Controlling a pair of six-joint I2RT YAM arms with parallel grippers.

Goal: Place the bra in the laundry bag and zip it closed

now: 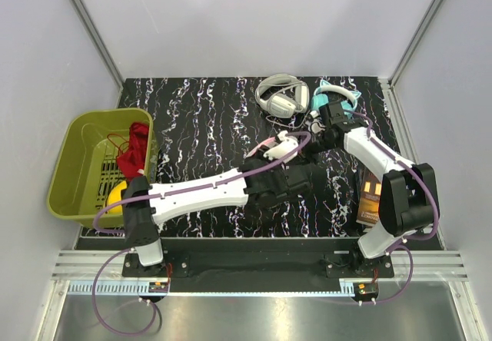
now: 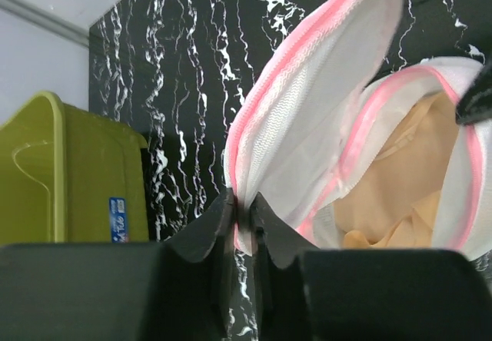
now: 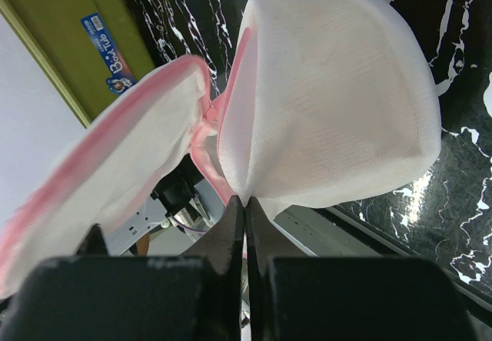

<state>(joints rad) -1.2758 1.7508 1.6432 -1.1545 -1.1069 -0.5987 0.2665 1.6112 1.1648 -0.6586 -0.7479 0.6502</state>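
Observation:
The white mesh laundry bag (image 1: 281,144) with pink zipper trim hangs open between both grippers above the table's middle. My left gripper (image 2: 244,212) is shut on the edge of its open lid half (image 2: 307,103). The peach-orange bra (image 2: 407,180) lies inside the other half. My right gripper (image 3: 245,203) is shut on the mesh of the bag's dome half (image 3: 330,103); the lid flap (image 3: 115,180) hangs to its left. In the top view the right gripper (image 1: 315,143) is just right of the bag and the left gripper (image 1: 269,155) just below it.
An olive-green basket (image 1: 77,164) with a dark red garment (image 1: 134,147) and a yellow item stands at the left. White headphones (image 1: 278,95) and teal headphones (image 1: 338,99) lie at the back. An orange-and-dark box (image 1: 370,199) lies beside the right arm.

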